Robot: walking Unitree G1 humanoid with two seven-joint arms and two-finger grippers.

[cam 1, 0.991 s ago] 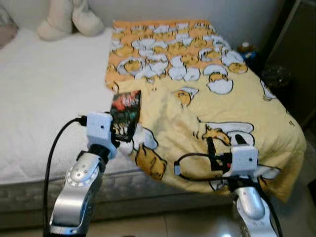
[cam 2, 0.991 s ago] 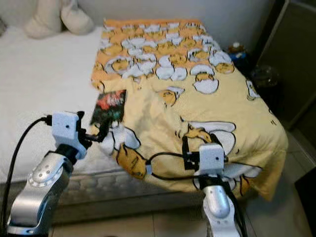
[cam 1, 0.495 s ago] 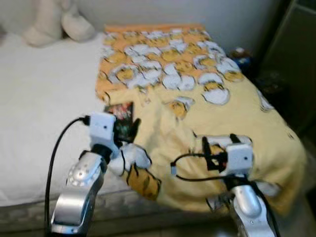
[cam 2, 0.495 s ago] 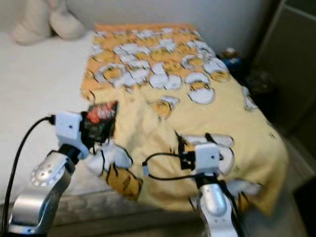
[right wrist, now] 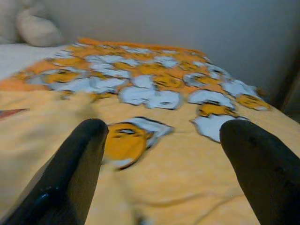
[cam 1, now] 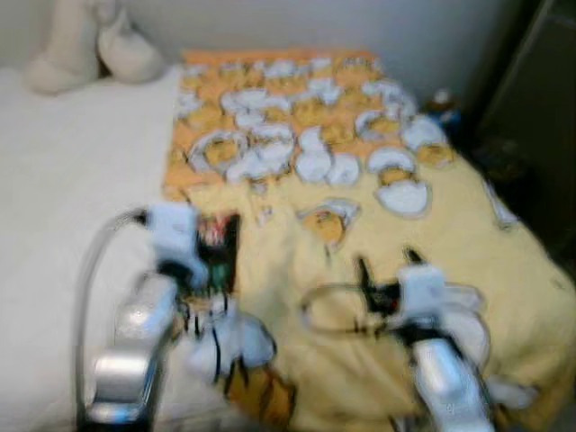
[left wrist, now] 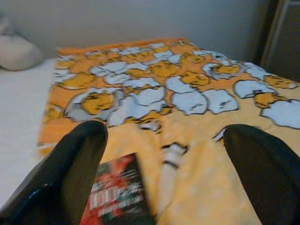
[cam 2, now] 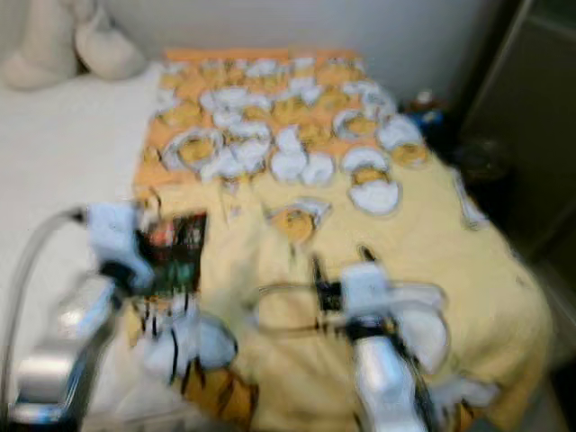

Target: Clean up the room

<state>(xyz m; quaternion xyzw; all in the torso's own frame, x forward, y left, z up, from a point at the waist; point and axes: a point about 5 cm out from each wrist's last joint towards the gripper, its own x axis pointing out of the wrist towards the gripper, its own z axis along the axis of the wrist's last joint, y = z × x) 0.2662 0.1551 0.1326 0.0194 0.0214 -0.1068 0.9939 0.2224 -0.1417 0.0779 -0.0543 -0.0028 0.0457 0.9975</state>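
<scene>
Over yellow blanket [cam 1: 360, 270] | left gripper [left wrist: 159, 173], right gripper [right wrist: 161, 168] spread, empty | dark packet [left wrist: 117, 197] label blurred, unreadable

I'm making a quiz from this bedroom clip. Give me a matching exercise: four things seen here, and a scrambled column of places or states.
Things:
1. blanket
2. soft toy
3. dark packet
4. left gripper

Places or states:
A. at the head of the bed
B. fingers spread open
C. yellow, spread over the bed
D. lying at the blanket's edge

Pairs: 1-C, 2-A, 3-D, 4-B

One blanket [cam 1: 387, 234], one dark packet [left wrist: 119, 197], one plush toy [cam 1: 85, 45].
</scene>
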